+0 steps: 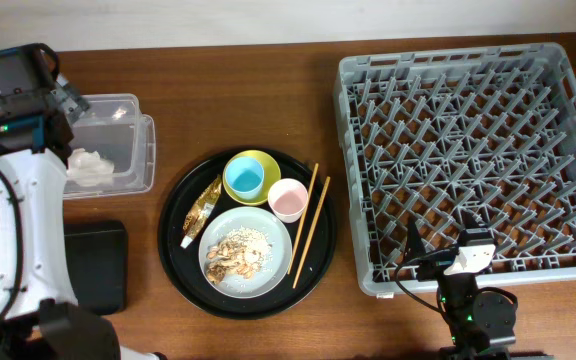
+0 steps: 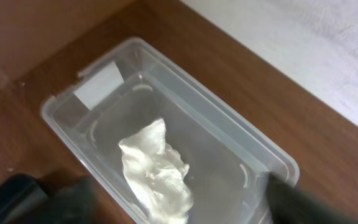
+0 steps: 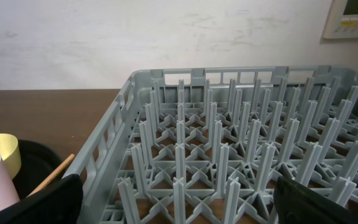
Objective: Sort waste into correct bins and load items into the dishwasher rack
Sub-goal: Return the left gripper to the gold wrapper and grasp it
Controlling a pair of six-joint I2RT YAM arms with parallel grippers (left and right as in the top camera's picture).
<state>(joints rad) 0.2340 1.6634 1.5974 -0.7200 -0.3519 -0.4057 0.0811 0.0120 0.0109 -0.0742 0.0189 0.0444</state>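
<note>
While my left hand [image 2: 179,205] hangs spread, empty, over the tub [image 2: 272,158], grabbing the flat wrapper [image 1: 202,208] may bump the bowl [image 1: 264,158].

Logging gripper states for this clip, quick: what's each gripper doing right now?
Left gripper: open, empty, above the crumpled white paper napkin in the clear plastic rectangular tub.
Right gripper: open, empty, by the large grey plastic dishwasher rack.

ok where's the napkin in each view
Overhead: napkin far left, inside the clear tub.
Left wrist: napkin lower centre, in the tub.
Right wrist: not in it.
Shared landmark: the tub, in overhead and left wrist only.
</note>
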